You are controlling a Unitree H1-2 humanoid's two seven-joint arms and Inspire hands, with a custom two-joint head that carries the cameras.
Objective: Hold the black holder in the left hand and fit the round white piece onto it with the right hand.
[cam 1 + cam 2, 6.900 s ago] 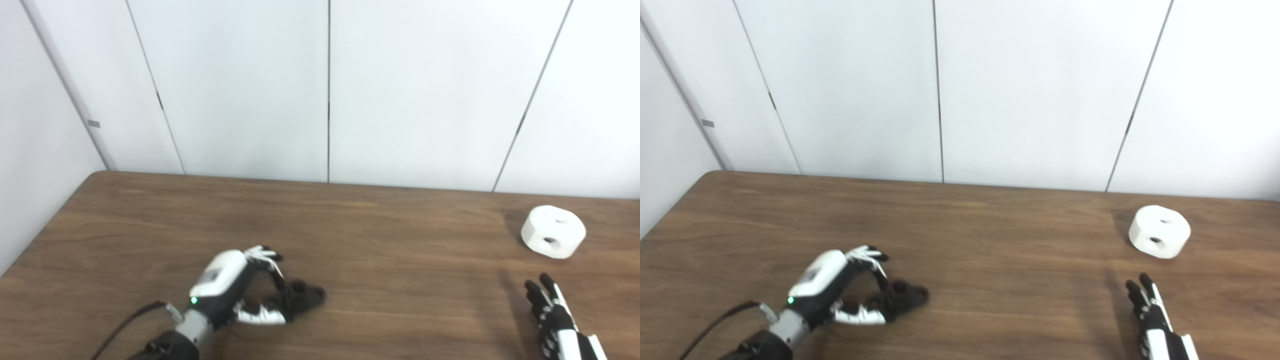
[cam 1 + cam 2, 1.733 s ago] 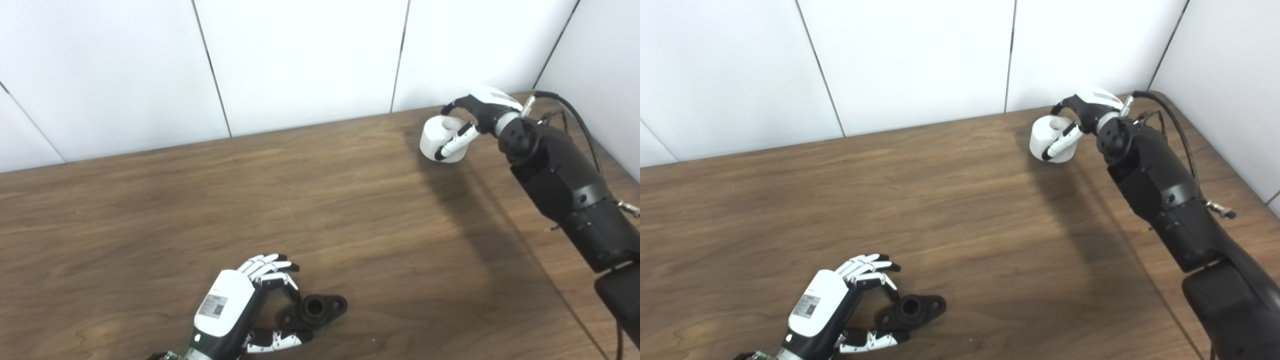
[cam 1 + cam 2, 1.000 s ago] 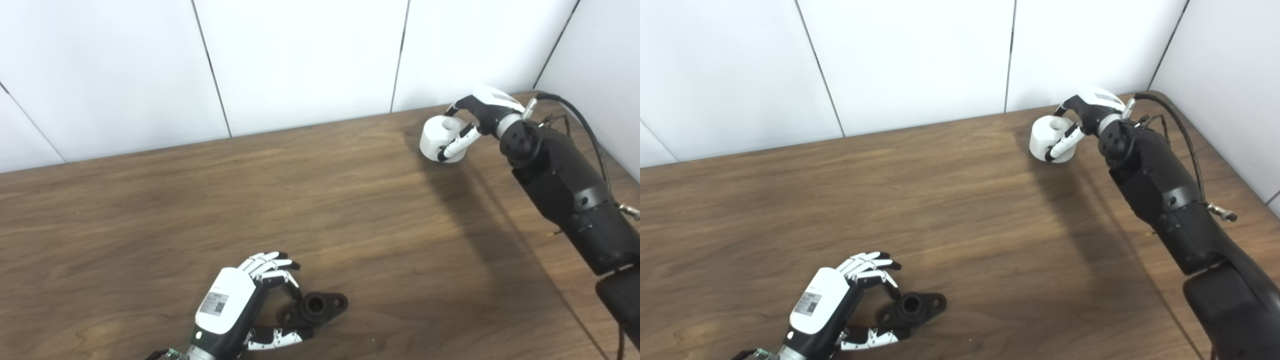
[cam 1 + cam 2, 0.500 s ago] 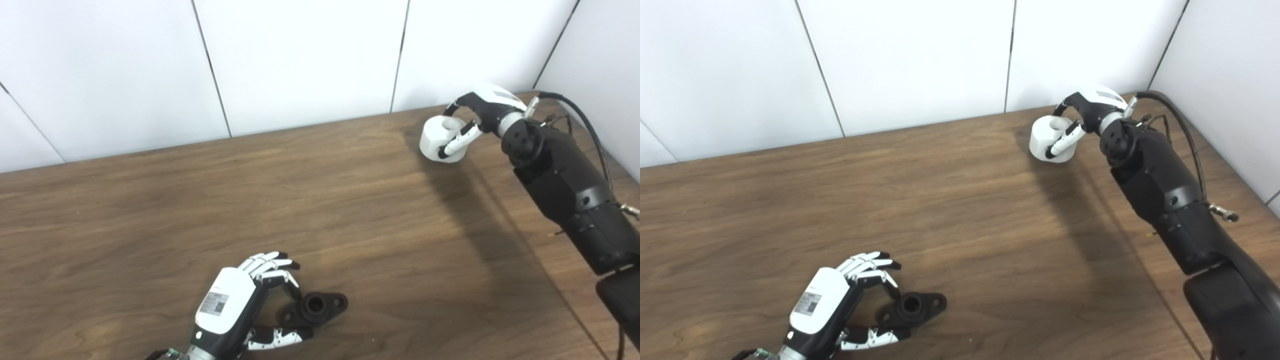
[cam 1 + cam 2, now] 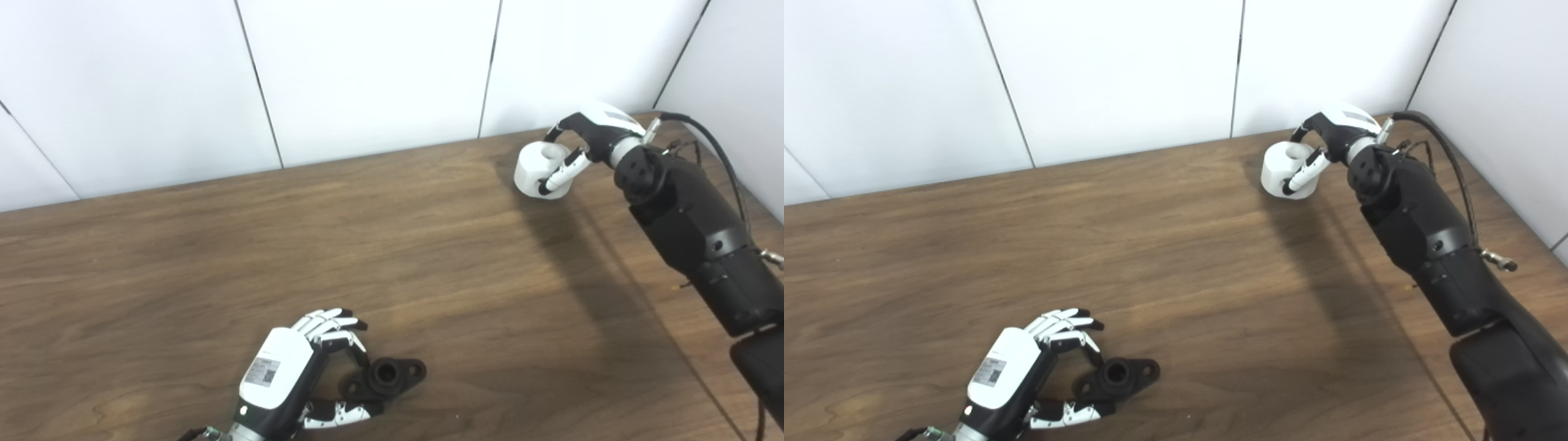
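Wooden table (image 5: 184,245): one black holder (image 5: 384,378) between left hand (image 5: 288,373) fingers, one round white piece (image 5: 538,170) pinched by right hand (image 5: 585,138).

At the lower left of the frame you see the left hand (image 5: 288,380): a white back shell with a small label sticker, a green light near the wrist, white fingers with black tips. At the upper right, the right hand (image 5: 582,144) has a white shell with grey stripes, a metal wrist collar and a bulky black forearm with a looping black cable.
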